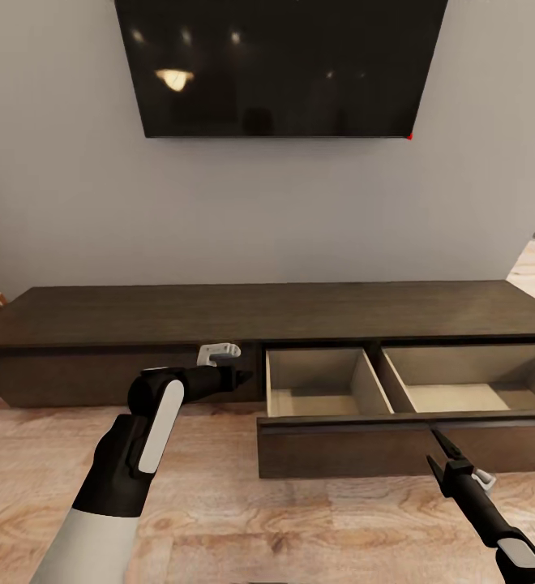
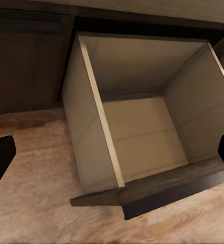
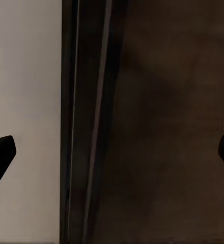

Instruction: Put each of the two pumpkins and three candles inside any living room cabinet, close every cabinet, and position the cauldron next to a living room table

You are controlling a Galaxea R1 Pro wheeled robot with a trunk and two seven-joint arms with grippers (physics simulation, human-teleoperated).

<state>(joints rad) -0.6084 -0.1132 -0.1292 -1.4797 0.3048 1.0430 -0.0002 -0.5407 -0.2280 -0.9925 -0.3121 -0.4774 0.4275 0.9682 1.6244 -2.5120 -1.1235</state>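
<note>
The cabinet stands against the wall under a dark screen, and its right-hand drawer is pulled out over the wooden floor. The drawer has 2 pale compartments split by a divider, and both look bare — no pumpkins, candles or cauldron appear in these views.

The left gripper hangs just outside the drawer's near side wall, level with the closed left front; in the left wrist view its fingers are spread wide with nothing between them and the open compartment lies straight ahead. The right gripper sits at the drawer's front panel, fingertips just in front of it, not touching its top edge. In the right wrist view its fingers are also parted and empty, with the dark panel edge running between them.

My reading is that the opening is done and the arms should clear out to fetch items. To do that well, the right fingers can pull straight back, as they are already clear of the panel. The left fingers have free floor behind and below — but the cabinet front and the drawer's side wall are close ahead.
</note>
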